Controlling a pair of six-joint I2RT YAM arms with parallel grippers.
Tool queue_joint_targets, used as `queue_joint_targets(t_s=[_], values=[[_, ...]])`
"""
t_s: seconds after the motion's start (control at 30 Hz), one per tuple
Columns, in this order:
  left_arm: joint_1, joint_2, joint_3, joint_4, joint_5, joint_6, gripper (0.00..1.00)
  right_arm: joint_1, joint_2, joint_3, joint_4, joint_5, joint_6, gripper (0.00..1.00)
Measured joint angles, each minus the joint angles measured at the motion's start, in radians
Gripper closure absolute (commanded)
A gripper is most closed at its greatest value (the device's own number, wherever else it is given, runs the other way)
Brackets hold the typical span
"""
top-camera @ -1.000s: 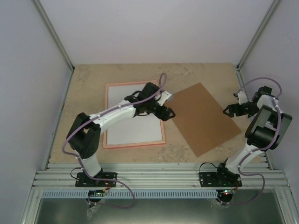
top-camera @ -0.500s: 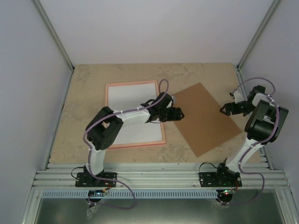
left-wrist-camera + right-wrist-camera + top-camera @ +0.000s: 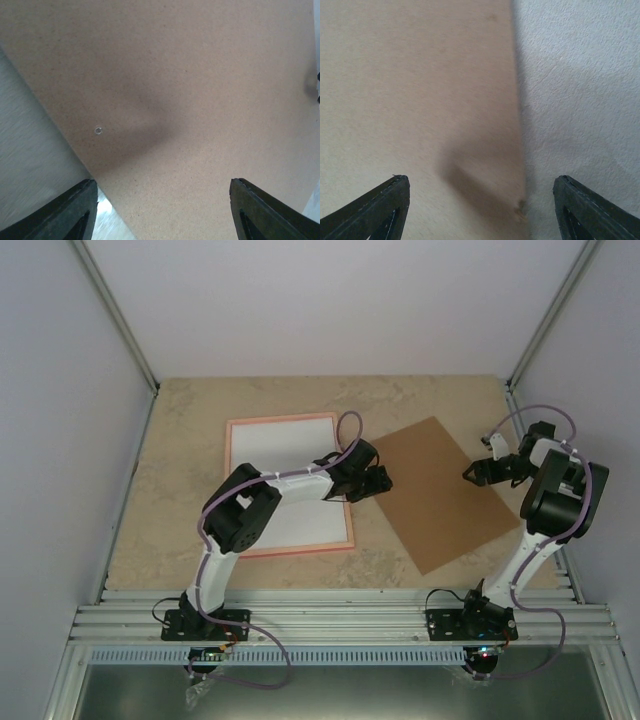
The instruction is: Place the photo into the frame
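Jaws left and right wide apart, empty; frame [image 3: 281, 420] flat, long axis near-to-far.

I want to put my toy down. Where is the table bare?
Bare beige speckled table along the far edge, behind the pink-edged rectangular frame and brown board, and left of the frame. Crowded in the middle, where the left claw hangs over the board's edge by the frame.

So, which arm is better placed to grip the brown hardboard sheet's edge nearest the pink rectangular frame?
Left: the left tool is over the brown hardboard sheet where it nears the pink frame; the right tool is opposite.
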Motion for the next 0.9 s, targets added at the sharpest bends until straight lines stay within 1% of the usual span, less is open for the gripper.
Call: queue_joint_targets(t_s=[0.13, 0.33, 0.53, 0.7, 0.9], values=[[0.0, 0.046, 0.054, 0.027, 0.011, -0.012, 0.28, -0.004, 0.002, -0.007, 0.016, -0.006, -0.015, 0.28], [0.008, 0.051, 0.053, 0.062, 0.012, 0.004, 0.29, -0.015, 0.023, 0.005, 0.022, -0.026, -0.046, 0.33], [0.011, 0.04, 0.052, 0.077, -0.004, 0.06, 0.29, -0.016, 0.037, 0.021, 0.02, -0.039, -0.064, 0.35], [0.025, -0.031, 0.038, 0.086, -0.014, 0.089, 0.29, -0.002, 0.037, 0.022, 0.02, -0.041, -0.072, 0.35], [0.093, -0.146, -0.03, 0.114, -0.015, 0.114, 0.29, 0.072, 0.036, 0.023, -0.008, -0.066, -0.063, 0.35]])
